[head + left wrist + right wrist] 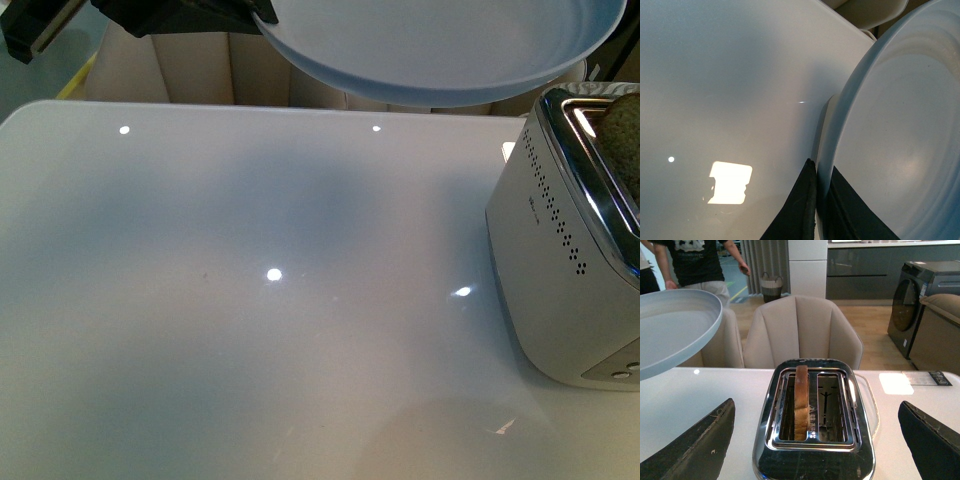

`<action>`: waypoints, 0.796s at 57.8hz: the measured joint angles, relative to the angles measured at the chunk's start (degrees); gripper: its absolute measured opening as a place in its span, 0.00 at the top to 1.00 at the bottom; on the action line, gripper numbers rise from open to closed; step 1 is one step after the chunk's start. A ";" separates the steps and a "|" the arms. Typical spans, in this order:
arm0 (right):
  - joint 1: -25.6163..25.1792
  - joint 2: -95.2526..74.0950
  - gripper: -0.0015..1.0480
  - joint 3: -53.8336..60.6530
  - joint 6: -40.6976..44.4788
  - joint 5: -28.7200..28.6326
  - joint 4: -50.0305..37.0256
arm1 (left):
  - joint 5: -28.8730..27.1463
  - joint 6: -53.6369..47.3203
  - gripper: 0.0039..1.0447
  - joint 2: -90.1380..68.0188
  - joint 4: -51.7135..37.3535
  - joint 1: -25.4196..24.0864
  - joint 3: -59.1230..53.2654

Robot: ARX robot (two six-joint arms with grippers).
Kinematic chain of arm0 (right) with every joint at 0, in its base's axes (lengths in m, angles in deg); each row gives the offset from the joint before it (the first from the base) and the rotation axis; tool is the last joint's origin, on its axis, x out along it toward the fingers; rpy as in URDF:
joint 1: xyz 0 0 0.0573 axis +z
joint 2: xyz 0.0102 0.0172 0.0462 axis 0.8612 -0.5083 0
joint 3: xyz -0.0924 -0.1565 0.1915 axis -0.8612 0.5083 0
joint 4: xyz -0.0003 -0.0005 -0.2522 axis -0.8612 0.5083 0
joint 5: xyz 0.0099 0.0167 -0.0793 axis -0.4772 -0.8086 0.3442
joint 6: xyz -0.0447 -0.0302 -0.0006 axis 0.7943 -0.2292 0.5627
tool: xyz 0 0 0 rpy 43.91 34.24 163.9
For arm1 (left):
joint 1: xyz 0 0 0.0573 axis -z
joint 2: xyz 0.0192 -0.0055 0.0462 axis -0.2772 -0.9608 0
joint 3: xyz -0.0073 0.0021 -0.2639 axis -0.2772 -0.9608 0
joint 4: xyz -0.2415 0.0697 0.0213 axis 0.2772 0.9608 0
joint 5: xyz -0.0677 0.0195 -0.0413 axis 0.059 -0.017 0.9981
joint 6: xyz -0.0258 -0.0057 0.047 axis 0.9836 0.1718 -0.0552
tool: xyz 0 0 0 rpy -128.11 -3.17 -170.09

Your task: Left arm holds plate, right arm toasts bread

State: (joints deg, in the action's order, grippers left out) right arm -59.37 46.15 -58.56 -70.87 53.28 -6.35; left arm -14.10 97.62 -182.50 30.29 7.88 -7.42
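Note:
My left gripper [821,200] is shut on the rim of the pale blue plate [900,145], its two black jaws pinching the edge. In the front view the plate [440,50] hangs in the air above the table's far edge, left of the toaster. The bread [801,400] stands upright in one slot of the chrome toaster [812,440]; its top pokes out in the front view [625,135]. My right gripper [815,450] is open and empty above the toaster, its fingers [695,445] wide apart on either side of it.
The white glossy table [250,300] carries the toaster [575,270] at its right edge. Beige chairs [802,330] stand behind the table. Two people [695,265] stand at the far left, a dark appliance [920,295] at the far right.

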 joint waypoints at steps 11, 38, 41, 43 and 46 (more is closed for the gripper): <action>0.00 0.02 0.08 0.00 0.00 0.02 0.00 | 4.07 -3.67 0.97 -0.02 -0.28 -5.62 -0.66; 0.00 0.02 0.08 0.00 0.00 0.02 0.00 | 16.46 -23.54 0.97 -3.63 -6.62 -30.60 -12.31; 0.00 0.02 0.08 0.00 0.00 0.00 0.00 | 17.86 -26.73 0.97 -7.21 -8.63 -33.86 -13.25; 0.00 0.02 0.08 0.00 0.00 0.00 0.00 | 18.25 -28.44 0.97 -9.60 -9.81 -35.65 -13.86; 0.00 0.02 0.08 0.00 0.00 0.00 0.00 | 18.47 -31.19 0.97 -14.01 -11.63 -38.49 -14.84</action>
State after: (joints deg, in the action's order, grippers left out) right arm -59.37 46.17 -58.56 -70.87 53.28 -6.35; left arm 4.37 66.43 -196.51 18.66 -30.62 -22.26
